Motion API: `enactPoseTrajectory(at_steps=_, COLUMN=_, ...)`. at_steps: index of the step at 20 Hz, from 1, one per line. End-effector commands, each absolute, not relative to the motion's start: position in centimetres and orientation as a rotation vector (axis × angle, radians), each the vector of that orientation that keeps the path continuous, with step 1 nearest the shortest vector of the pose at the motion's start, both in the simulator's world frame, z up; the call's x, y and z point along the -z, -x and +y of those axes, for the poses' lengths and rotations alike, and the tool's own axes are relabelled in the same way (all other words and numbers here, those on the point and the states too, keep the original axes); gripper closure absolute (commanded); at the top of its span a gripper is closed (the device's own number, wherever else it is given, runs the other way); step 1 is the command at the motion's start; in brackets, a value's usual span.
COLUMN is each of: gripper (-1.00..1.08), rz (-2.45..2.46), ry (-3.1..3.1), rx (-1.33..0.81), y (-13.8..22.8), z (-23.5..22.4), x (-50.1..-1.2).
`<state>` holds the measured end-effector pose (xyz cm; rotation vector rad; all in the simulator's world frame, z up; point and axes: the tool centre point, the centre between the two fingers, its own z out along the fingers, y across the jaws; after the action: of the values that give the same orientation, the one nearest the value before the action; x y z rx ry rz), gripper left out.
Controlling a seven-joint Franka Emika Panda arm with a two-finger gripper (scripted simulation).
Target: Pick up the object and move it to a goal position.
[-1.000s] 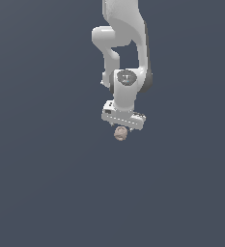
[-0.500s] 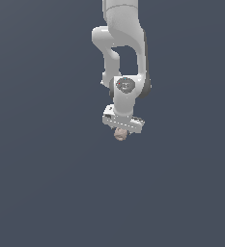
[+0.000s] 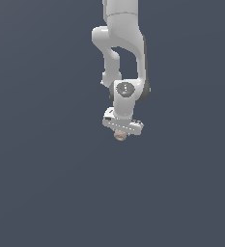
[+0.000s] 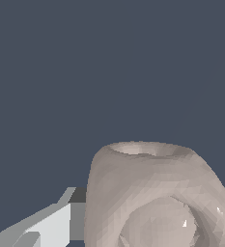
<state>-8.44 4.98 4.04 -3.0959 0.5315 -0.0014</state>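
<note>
While pincer (image 3: 120,132) grips object (image 3: 119,136), open bkgd around

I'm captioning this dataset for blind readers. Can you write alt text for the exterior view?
A white robot arm reaches down from the top of the frame, its gripper closed on a small tan-pink lump that shows just below it. Everything behind is a plain dark blue-grey surface with no other objects in sight.

Plain dark slate-grey backdrop (image 3: 41,183) all around

object (image 4: 152,198): smooth, faintly glossy beige | arm (image 3: 123,43): smooth glossy white | fingers (image 4: 46,226): matt grey
</note>
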Motion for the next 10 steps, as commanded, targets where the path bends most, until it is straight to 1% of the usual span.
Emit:
enactPoseTrajectory(at_steps=1, gripper=1.08, rz=0.532, ry=3.096, rx=0.0, y=8.47, z=4.96, x=-3.94)
enactPoseTrajectory(at_steps=10, gripper=1.08, rz=0.531, ry=3.096, rx=0.001, y=8.46, z=4.93, x=-4.12)
